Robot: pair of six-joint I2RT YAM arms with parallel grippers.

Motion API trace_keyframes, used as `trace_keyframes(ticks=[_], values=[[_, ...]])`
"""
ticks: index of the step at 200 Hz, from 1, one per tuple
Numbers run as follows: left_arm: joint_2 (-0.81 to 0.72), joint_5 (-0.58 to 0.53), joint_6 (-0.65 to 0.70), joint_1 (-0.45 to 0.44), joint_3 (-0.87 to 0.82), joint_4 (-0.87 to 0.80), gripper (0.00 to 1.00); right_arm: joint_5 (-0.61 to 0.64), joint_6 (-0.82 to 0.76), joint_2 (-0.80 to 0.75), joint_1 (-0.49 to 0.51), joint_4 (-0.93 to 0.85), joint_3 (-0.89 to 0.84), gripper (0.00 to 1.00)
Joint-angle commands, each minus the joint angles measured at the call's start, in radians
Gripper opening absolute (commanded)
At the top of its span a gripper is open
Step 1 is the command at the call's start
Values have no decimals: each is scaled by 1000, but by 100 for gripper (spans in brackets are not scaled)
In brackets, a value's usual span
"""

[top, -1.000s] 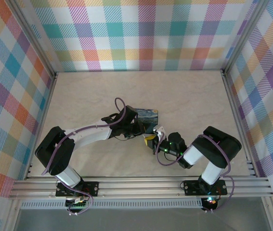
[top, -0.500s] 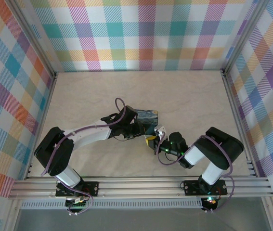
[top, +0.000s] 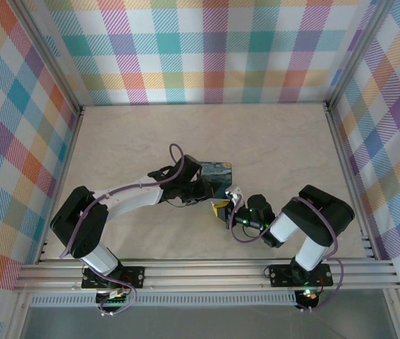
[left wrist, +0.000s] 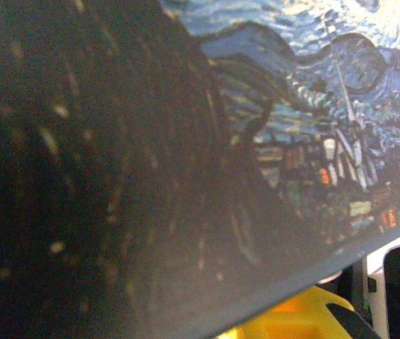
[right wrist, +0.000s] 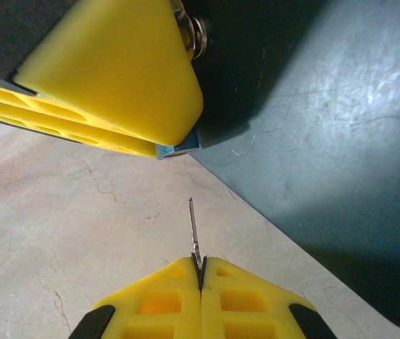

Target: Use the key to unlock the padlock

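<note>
In the right wrist view my right gripper [right wrist: 200,272] is shut on the key [right wrist: 193,224], whose thin silver blade sticks out of the fingertips toward the padlock [right wrist: 177,150]. A small blue corner of the padlock peeks out under the left gripper's yellow finger [right wrist: 108,70], with a bit of pale metal beside it. A short gap separates the key tip from the lock. From above, the left gripper [top: 212,196] and the right gripper [top: 228,205] meet near the table's middle. The left gripper appears shut on the padlock.
The dark starry-night box [top: 215,169] lies right behind both grippers. Its painted face [left wrist: 312,106] looms close in the left wrist view, and its dark side [right wrist: 326,127] stands just right of the key. Checked walls enclose the beige table [top: 277,141].
The right arm has edged very slightly left toward the left gripper. The left arm has stayed still and both grips are unchanged.
</note>
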Motion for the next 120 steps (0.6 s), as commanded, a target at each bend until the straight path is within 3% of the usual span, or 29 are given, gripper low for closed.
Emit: trace_keyframes(ticks=[1,120], values=[[-13,25,24,5,32,-11,20,1,20,7,-6,70,-17,0],[1,25,18,5,33,-6,20,-67,48,46,-23,139,8,0]])
